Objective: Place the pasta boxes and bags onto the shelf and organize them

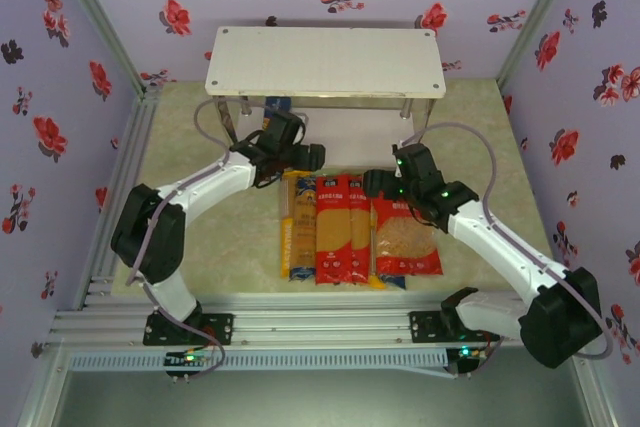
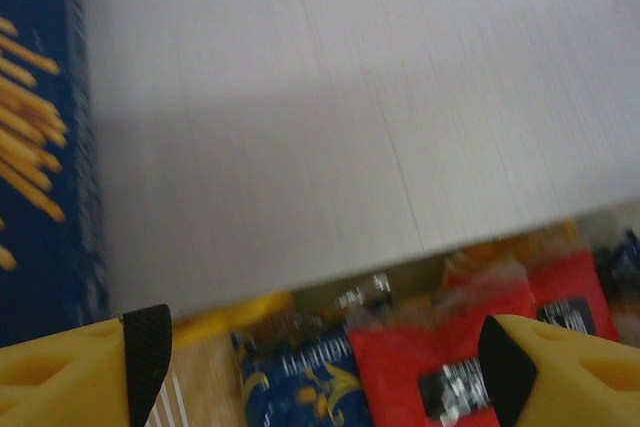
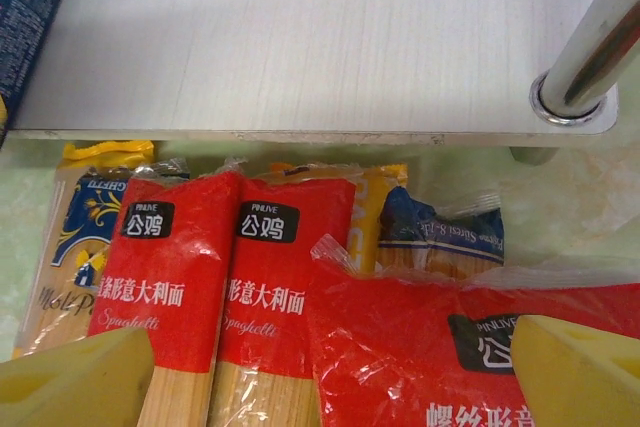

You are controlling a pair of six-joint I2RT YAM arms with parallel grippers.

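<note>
Top external view: the shelf (image 1: 325, 62) stands at 12 o'clock on the desk (image 1: 220, 237); the bags lie in a row at the centre, just toward 6 o'clock from it.
Left claw (image 1: 305, 155): at 11 o'clock of the row, close to the shelf's lower tier, spread.
Right claw (image 1: 375, 184): over the far end of the wide red bag (image 1: 406, 237), at 1 o'clock of the row, spread and carrying nothing.
Open room: bare desk lies at 9 o'clock of the row; the shelf's top board carries nothing; walls close in at 3 and 9 o'clock.

Left wrist view, lower board (image 2: 350, 97): a broad bare white surface, with a blue box (image 2: 40, 147) lying along its 9 o'clock side.
Pads (image 2: 148, 357): set wide apart with nothing between them; bag tops show past the board's near edge at 6 o'clock.
Box handling: it looks stiff and fairly light, and its flat sides should take a pinch across the narrow width.

Right wrist view, long red bags (image 3: 155, 267): two lie side by side, touching, with a yellow bag (image 3: 85, 217) at their 9 o'clock; the wide red bag presses in from 4 o'clock.
Bag handling: the film is soft and glossy, so probably slippery; the dry strands could snap if bent. A hold across the narrow width near mid-length seems safest, since the crimped tops would grip poorly.
Edges: the board's near edge sits just beyond the bag tops; a metal leg (image 3: 590, 47) at 2 o'clock and the blue box at 10 o'clock narrow the way in.
Right claw, own camera: fingers spread, empty.
</note>
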